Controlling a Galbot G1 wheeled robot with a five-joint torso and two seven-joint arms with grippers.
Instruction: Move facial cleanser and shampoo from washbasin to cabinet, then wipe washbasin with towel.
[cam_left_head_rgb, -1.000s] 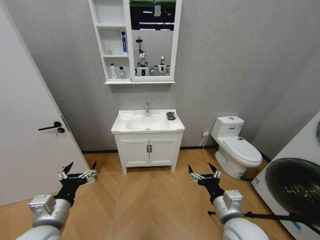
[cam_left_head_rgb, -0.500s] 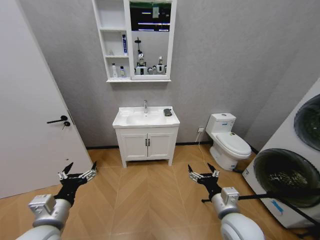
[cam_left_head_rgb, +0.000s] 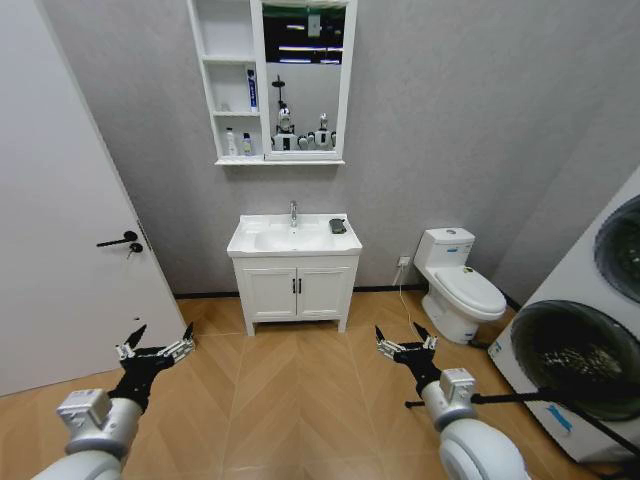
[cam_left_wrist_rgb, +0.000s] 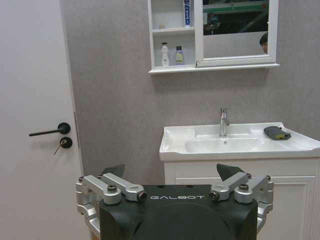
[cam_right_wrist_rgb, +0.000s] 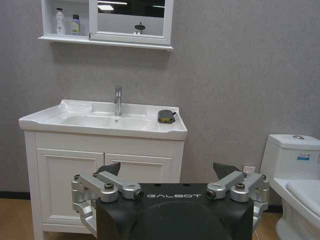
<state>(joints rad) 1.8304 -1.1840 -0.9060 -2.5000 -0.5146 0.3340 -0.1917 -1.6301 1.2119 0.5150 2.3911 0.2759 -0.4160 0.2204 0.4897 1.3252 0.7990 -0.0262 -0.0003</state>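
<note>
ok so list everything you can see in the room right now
washbasin: 1, white, on the vanity, chrome faucet at the back
towel: 1, dark grey, on the washbasin's right rim
cabinet: 1, white, on the wall above the washbasin
bottles: 2, white and dark, bottom shelf
tube: 1, blue, middle shelf
vanity: 1, white, two doors
toilet: 1, white, right of the vanity
door: 1, white, black handle, far left
left gripper: 1, open, low over the floor
right gripper: 1, open, low over the floor
</note>
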